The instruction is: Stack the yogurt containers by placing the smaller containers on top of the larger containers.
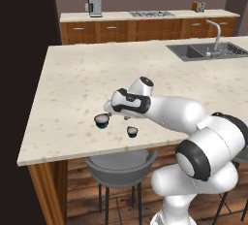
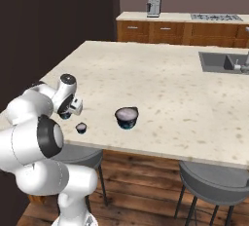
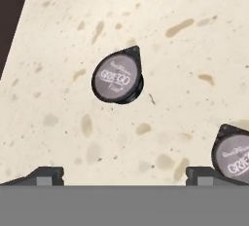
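Larger container (image 1: 101, 120): upright on the pale speckled worktop (image 1: 72, 78), close to its front edge, dark sides, teal base, greyish foil top up. Nothing stacked on it.

Smaller container (image 1: 132, 131): also upright on the worktop, apart from the larger container and not touching it, a little nearer the front edge. Seen to the right of the larger container from the left base camera, to the left of it from the right base camera.

Pincer (image 3: 124, 175): spread fully wide, nothing between the fingertips (image 3: 46, 174), nothing held. Hanging above the worktop near the larger container, on the side towards the smaller one, touching neither.

Under the hand camera: one foil top (image 3: 117, 77) with pale lettering in the middle, on bare stone clear of both fingertips; a second foil top (image 3: 233, 156) cut by the right edge, just beside the right-hand fingertip. Hard to say from here which is the larger container.

White arm (image 1: 174, 112): reaching in low over the front edge towards the larger container.

Grey stool (image 1: 118, 168): below the worktop edge, in front of the larger container.

Sink (image 1: 203, 50) with tap: well beyond the larger container, at the far right of the same worktop.

Coffee machine (image 1: 94, 5): much farther back than the larger container, on the rear counter.
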